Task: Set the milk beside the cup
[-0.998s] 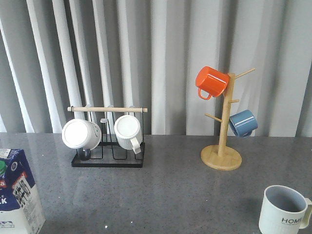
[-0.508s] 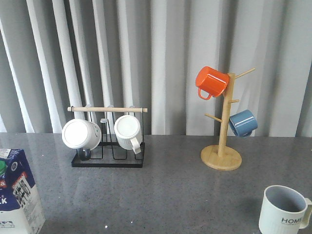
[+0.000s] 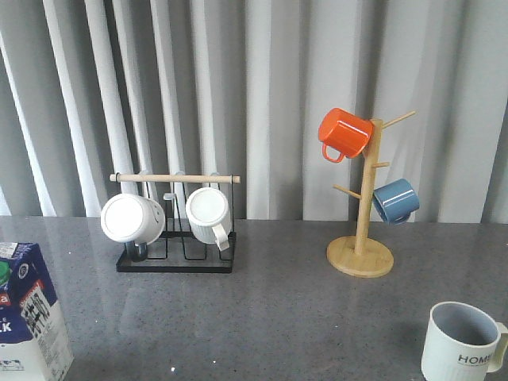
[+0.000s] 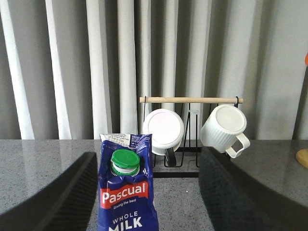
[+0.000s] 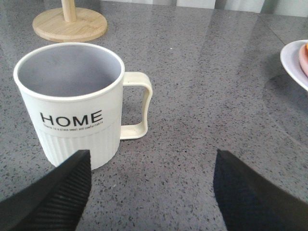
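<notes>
The milk (image 3: 28, 313) is a blue and white carton with a green cap, standing at the front left of the table. In the left wrist view the milk (image 4: 126, 187) stands between the part-open fingers of my left gripper (image 4: 149, 192), nearer one finger, not gripped. The cup (image 3: 463, 343), a pale ribbed mug marked "HOME", stands at the front right. In the right wrist view the cup (image 5: 72, 103) is upright beside one finger of my open, empty right gripper (image 5: 151, 192). Neither gripper shows in the front view.
A black wire rack (image 3: 176, 262) with a wooden bar holds two white ribbed mugs at the back left. A wooden mug tree (image 3: 361, 255) at the back right holds an orange mug (image 3: 344, 133) and a blue mug (image 3: 395, 200). A white plate edge (image 5: 294, 62) lies near the cup.
</notes>
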You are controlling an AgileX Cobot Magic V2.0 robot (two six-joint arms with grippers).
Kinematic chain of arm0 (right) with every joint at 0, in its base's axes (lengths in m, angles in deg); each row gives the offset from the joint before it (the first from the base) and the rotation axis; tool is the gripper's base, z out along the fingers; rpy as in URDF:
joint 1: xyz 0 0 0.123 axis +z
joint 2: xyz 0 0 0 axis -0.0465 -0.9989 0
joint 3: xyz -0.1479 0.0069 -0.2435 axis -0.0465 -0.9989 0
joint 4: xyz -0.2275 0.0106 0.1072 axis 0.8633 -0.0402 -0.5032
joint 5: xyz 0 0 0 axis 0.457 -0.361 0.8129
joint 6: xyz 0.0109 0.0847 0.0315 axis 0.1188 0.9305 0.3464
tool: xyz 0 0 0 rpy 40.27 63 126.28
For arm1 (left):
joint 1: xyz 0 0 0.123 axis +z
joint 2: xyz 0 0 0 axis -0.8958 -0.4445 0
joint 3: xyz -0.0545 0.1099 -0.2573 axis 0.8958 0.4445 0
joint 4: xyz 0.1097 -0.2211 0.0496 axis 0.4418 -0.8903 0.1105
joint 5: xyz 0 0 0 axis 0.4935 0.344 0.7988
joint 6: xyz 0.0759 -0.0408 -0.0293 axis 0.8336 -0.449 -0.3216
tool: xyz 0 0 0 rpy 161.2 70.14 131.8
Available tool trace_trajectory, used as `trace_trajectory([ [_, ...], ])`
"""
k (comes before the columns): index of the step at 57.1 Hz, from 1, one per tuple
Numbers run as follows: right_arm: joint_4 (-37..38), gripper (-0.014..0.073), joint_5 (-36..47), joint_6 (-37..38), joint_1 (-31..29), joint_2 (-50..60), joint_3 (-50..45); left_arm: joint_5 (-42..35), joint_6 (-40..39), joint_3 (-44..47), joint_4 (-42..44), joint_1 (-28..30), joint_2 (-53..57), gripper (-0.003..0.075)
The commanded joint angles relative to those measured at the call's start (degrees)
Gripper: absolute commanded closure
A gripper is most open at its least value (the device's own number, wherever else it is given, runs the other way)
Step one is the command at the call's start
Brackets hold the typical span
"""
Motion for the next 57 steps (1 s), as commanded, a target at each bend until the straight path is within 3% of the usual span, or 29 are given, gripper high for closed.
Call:
trace_trajectory([
  [1, 0.6, 0.0085, 7.7, -1.2, -0.5, -2.1, 2.0, -3.9, -0.6, -2.0, -0.4, -0.4, -0.2, 0.0269],
  [10, 3.5, 0.0085, 12.3, 0.7, -4.9, -5.2, 2.0, -3.9, -0.6, -2.0, -0.4, -0.4, -0.2, 0.0269],
  [24, 16.2, 0.0085, 19.8, 12.9, -11.1, -6.8, 2.0, -3.9, -0.6, -2.0, -0.4, -0.4, -0.2, 0.0269],
  [43, 16.8, 0.0088, 23.6, 10.8, -11.3, -11.8, 2.0, -3.9, -0.6, -2.0, -0.4, -0.4, -0.2, 0.0269],
  [57, 15.1, 0.0088, 30.5, 4.6, -11.3, -16.5, 2.0, -3.9, -0.6, -2.0, -0.4, -0.4, -0.2, 0.0269],
])
